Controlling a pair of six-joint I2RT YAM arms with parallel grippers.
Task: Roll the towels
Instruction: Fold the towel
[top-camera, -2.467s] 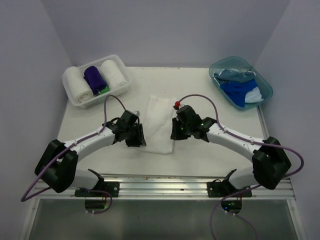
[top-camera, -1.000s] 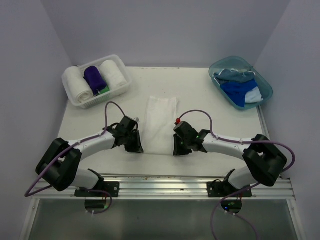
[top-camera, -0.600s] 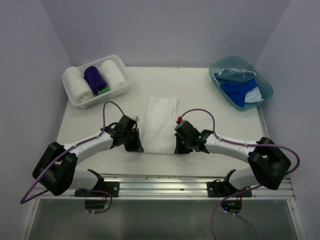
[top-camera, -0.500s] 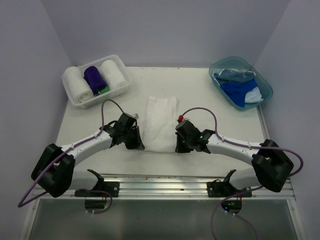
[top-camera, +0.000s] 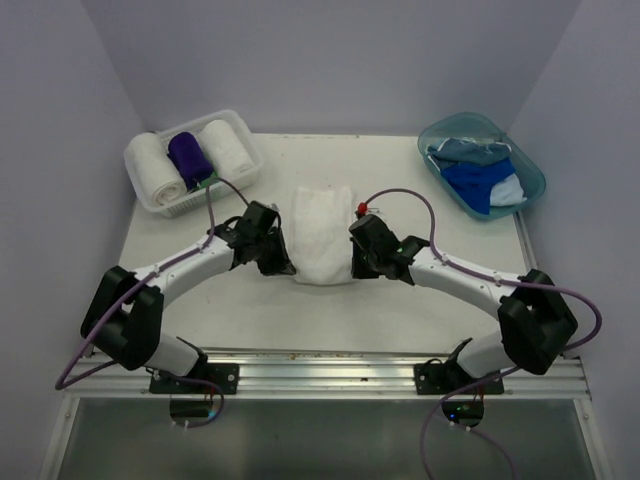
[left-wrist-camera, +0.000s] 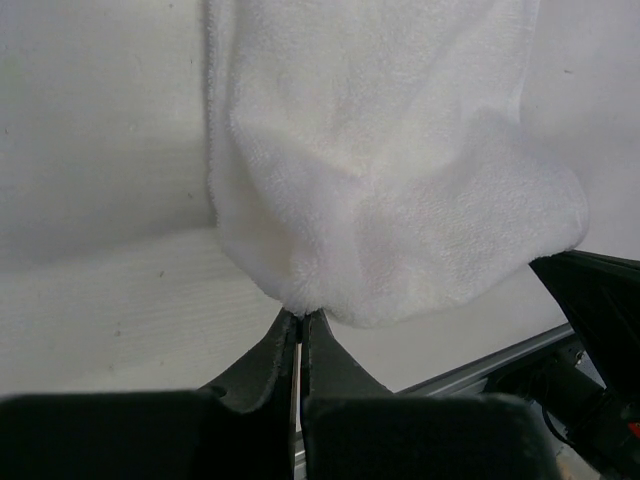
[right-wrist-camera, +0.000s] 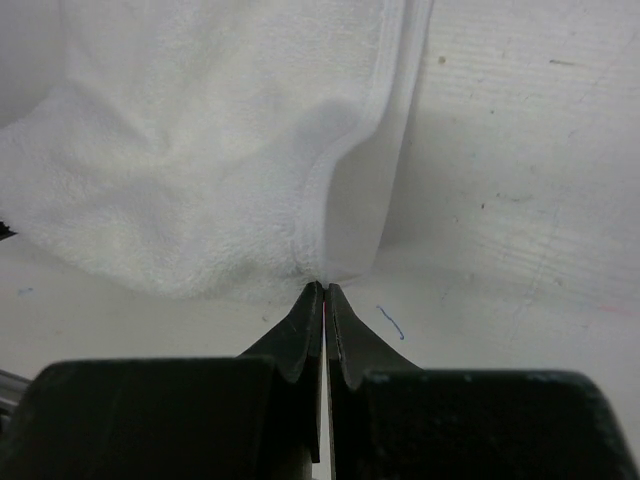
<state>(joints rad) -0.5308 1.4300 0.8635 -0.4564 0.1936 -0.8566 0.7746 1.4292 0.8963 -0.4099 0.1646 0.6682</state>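
A white towel (top-camera: 322, 235) lies at the table's middle, its near end lifted off the table between my grippers. My left gripper (left-wrist-camera: 301, 314) is shut on the towel's (left-wrist-camera: 380, 180) near left corner. My right gripper (right-wrist-camera: 325, 286) is shut on the near right corner of the same towel (right-wrist-camera: 210, 170). In the top view the left gripper (top-camera: 283, 268) and right gripper (top-camera: 352, 268) flank the lifted end. Two rolled white towels (top-camera: 158, 170), (top-camera: 226, 148) and a rolled purple one (top-camera: 189, 157) lie in the basket. Blue towels (top-camera: 480, 180) lie loose in the tub.
The white lattice basket (top-camera: 250, 160) stands at the far left, with a bit of green cloth (top-camera: 208, 182) inside it. The teal tub (top-camera: 532, 178) stands at the far right. A metal rail (top-camera: 320, 365) runs along the near table edge.
Both grippers closed on the towel's near corners, then lifted them and carried them away from the rail. The towel now looks shorter, with a raised near end.
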